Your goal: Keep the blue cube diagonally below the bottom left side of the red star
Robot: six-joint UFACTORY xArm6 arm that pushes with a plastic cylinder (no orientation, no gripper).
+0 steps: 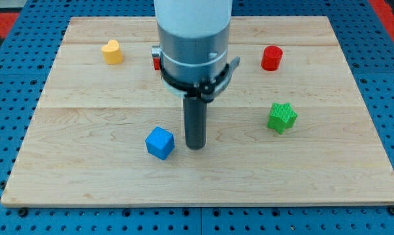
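Gripper: none fitted; nothing opens or closes here. Arm ends in a dark rod, my tip point(195, 147) resting on the board at lower centre of the frame, just beside the blue cube on its right, a narrow gap between them as far as can be judged.

Wooden board point(85, 176): pale planks, fills most of the frame, set on a blue perforated table point(7, 222).

Arm housing point(191, 39): grey cylinder, upper centre, hiding part of the board behind it.

Blue cube point(160, 143): lower centre-left, turned slightly on its base.

Green star point(281, 117): right of centre, well apart from the tip.

Red cylinder point(272, 58): upper right.

Yellow block point(112, 51): upper left, heart-like outline.

Red sliver point(156, 62): at the housing's left edge, upper centre; shape hidden, presumably the red star.

Progress: if that sliver is the star, the cube already lies below it, but nearly straight beneath. Judged remaining: a short push toward the frame's left to make the offset diagonal.
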